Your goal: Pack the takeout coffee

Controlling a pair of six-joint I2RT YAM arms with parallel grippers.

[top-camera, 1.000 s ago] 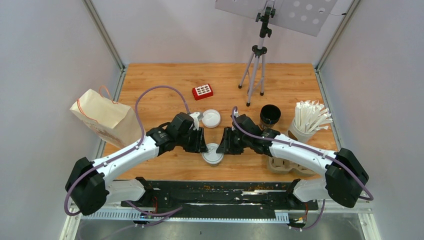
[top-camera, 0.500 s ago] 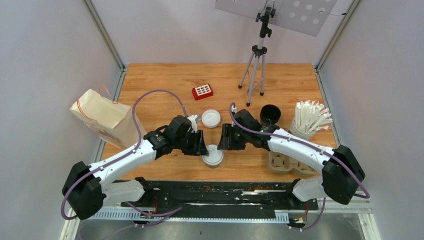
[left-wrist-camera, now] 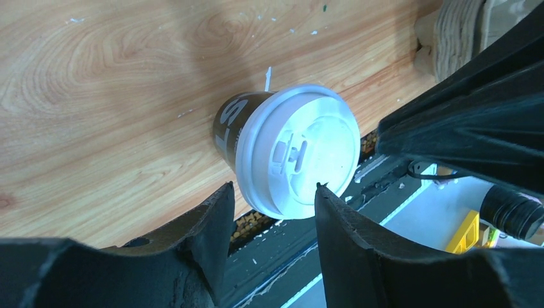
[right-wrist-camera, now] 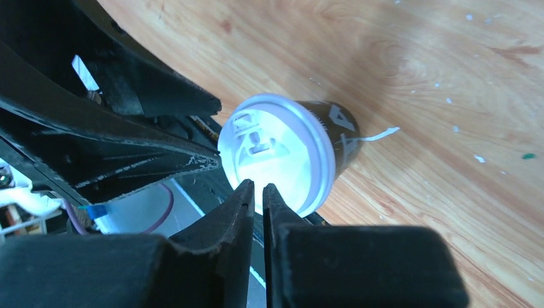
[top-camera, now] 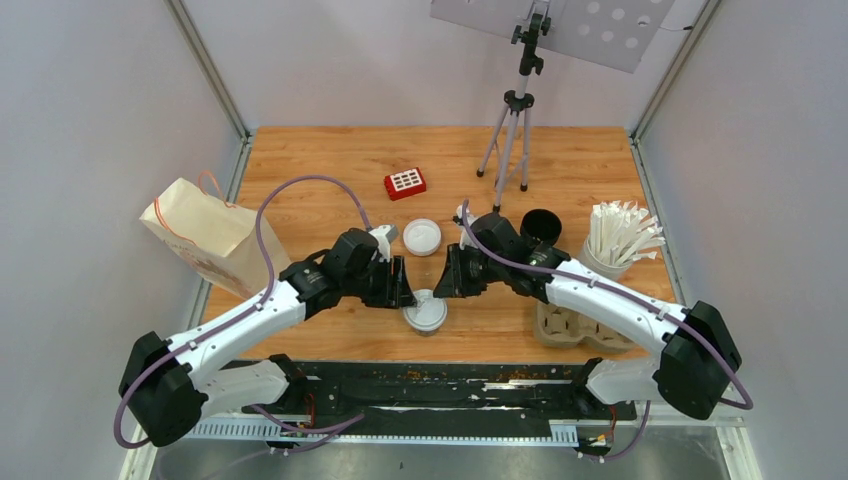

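**A:** How far along is the packing?

**B:** Barely begun, I'd judge. At the left of the overhead view sits the paper bag [top-camera: 205, 238]. I cannot see inside it.

**A:** And the arms?

**B:** The left gripper [left-wrist-camera: 272, 196] has its fingers spread. The lidded coffee cup [top-camera: 425, 313] shows between them, standing on the table at lower centre, and I see no contact. The right gripper [right-wrist-camera: 258, 188] reaches in from the right with its fingers pressed almost together at the lid's rim, pinching nothing.

**A:** Further right?

**B:** A white lid [top-camera: 421, 236] lies just above centre. There is also an open black cup [top-camera: 541, 228] with no lid. The cardboard tray [top-camera: 560, 322] is at lower right, and the wells that show hold nothing.

**A:** So what's left?

**B:** Probably lidding that cup, seating the cups in the tray, then bagging.
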